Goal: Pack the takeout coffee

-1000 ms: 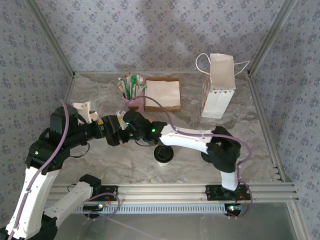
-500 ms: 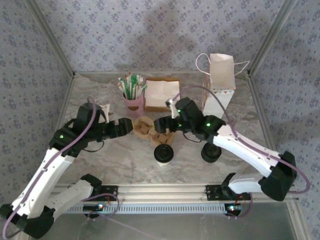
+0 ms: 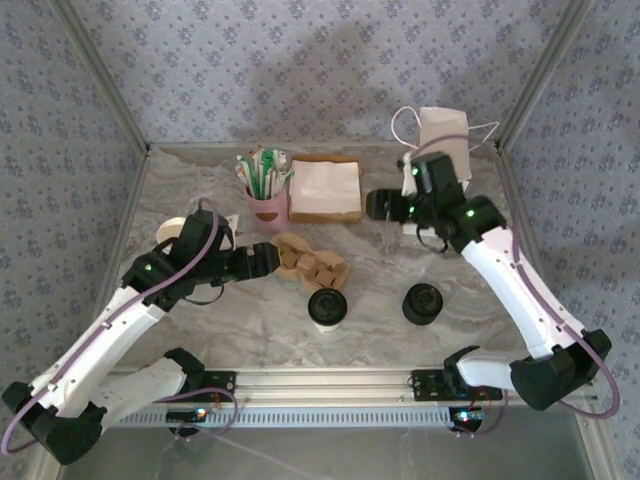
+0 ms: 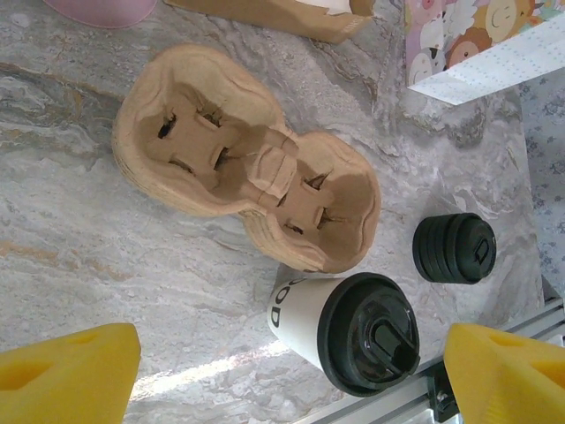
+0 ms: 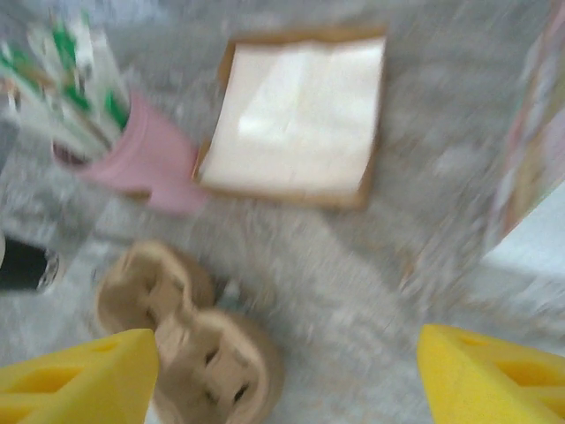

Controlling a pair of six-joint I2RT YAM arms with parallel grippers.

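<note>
Marbled grey worktop (image 3: 230, 310), patterned wallpaper on three sides.

- Takeout coffee (image 3: 327, 307) stands upright near the front edge. It is just in front of the moulded pulp carrier (image 3: 312, 264) and looks apart from it. A squat pile of spare lids (image 3: 422, 304) sits to its right.
- Left pincer (image 3: 262, 262): jaws spread wide, holding nothing, near the carrier's left end.
- Right pincer (image 3: 385, 205): jaws apart, also empty, up by the paper bag (image 3: 440, 160), well away from the coffee.

Handling, as judged:
- The paper wall is thin and will dent under a hard squeeze.
- The black lid is smooth and may slip or pop off if pulled.
- Whether the cup is filled cannot be told, so treat it as heavy and spillable.
- Best hold is across the wall just under the lid rim, where the lid stiffens it.
- Keep it upright.
</note>
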